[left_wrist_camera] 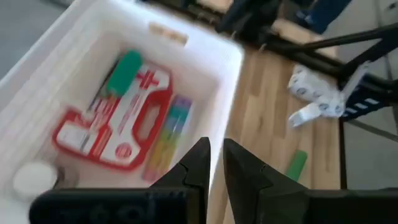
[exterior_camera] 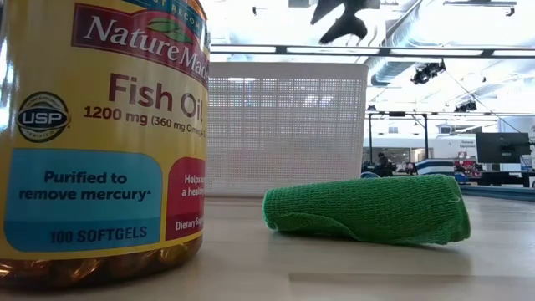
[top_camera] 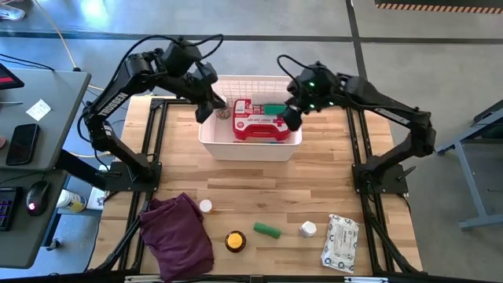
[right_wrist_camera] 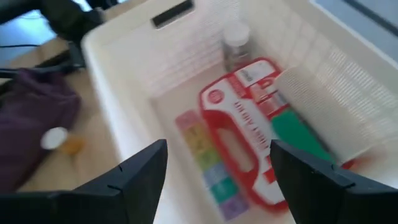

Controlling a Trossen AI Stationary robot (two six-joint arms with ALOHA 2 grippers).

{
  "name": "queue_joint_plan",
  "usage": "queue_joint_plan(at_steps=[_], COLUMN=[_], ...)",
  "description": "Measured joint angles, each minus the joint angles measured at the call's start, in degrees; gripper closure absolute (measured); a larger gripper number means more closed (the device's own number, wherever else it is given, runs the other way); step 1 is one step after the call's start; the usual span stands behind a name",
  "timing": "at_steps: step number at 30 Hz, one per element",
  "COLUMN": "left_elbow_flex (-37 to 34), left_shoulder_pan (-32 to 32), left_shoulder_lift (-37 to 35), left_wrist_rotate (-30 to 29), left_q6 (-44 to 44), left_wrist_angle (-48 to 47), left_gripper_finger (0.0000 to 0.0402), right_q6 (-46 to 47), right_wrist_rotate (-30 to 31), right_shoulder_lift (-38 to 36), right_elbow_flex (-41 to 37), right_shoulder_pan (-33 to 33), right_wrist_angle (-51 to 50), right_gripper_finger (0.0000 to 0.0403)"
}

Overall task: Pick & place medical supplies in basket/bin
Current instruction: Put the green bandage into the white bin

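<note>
The white basket [top_camera: 211,141] stands at the far middle of the table. In it lie the red first-aid case [top_camera: 255,122] with a green roll [top_camera: 275,109] on top, the rainbow pill organiser [right_wrist_camera: 211,165] beside the case, and a small bottle [right_wrist_camera: 236,40] at one end. My left gripper [left_wrist_camera: 216,165] hangs above the basket's left end, its fingers all but together and bare. Over the right end hovers my right gripper [right_wrist_camera: 217,180], open and with nothing between its fingers. On the near table lie another green roll [top_camera: 266,229], an amber bottle [top_camera: 235,240], a small white bottle, a small orange one with a white cap and the wipes pack [top_camera: 339,242].
A dark purple cloth [top_camera: 177,232] lies crumpled at the near left. In the low view the amber fish-oil bottle [exterior_camera: 100,134] fills the left foreground, with the green roll [exterior_camera: 368,209] beside it and the basket wall [exterior_camera: 284,125] behind. A desk with a mouse and phone [top_camera: 22,144] stands left of the table.
</note>
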Motion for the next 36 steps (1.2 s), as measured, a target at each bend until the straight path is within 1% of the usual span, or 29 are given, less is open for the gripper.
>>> queue_joint_plan(at_steps=[4, 9, 14, 18, 19, 21, 26, 29, 31, 33, 35, 36], left_elbow_flex=[0.09, -0.02, 0.04, -0.05, 0.04, 0.0, -0.03, -0.09, 0.13, -0.11, 0.13, 0.05], left_shoulder_pan=[-6.36, -15.03, -22.07, -26.78, -27.93, -29.66, -34.47, -37.49, -39.38, -41.01, -42.08, -42.65], left_shoulder_lift=[0.98, 5.04, 10.71, 15.77, 16.84, 19.23, 24.78, 27.04, 28.97, 30.6, 32.6, 33.36], left_wrist_rotate=[0.07, 0.35, 0.32, 1.18, 1.29, 1.26, 1.4, 0.66, -2.42, -5.74, -7.46, -8.09], left_q6=[-1.24, -1.38, -1.19, -1.39, -1.71, -3.06, -9.31, -10.38, -10.03, -9.94, -9.94, -9.96], left_wrist_angle=[6.23, 10.11, 12.5, 15.07, 16.24, 15.63, 16.08, 15.55, 18.05, 17.58, 20.51, 20.09], left_gripper_finger=[0.0321, 0.0321, 0.0321, 0.0313, 0.0305, 0.0281, 0.0195, 0.0146, 0.0119, 0.0098, 0.0083, 0.0077], right_q6=[3.63, 7.19, 11.44, 13.38, 13.65, 13.68, 11.74, 12.28, 12.49, 12.28, 12.02, 11.68], right_wrist_rotate=[0.33, 3.68, 5.28, 6.85, 7.73, 9.52, 16.02, 17.88, 17.93, 18.03, 18.68, 18.95], right_shoulder_lift=[-4.8, -11.54, -17.7, -21.29, -21.98, -23.0, -24.86, -25.38, -25.86, -26.21, -26.37, -26.35], right_elbow_flex=[0.0, 0.0, 0.0, 0.02, 0.02, 0.02, 0.02, 0.02, 0.02, 0.02, 0.02, 0.02], right_shoulder_pan=[2.95, 6.94, 10.9, 14.17, 14.94, 16.49, 19.79, 21.06, 21.82, 22.67, 23.37, 23.66], right_wrist_angle=[-3.11, -5.3, -6.62, -10.6, -12.19, -15.1, -20.27, -20.5, -20.34, -20.35, -20.84, -21.04], right_gripper_finger=[0.0128, 0.0128, 0.0128, 0.0128, 0.0128, 0.0128, 0.0128, 0.0128, 0.0128, 0.0128, 0.0128, 0.0128])
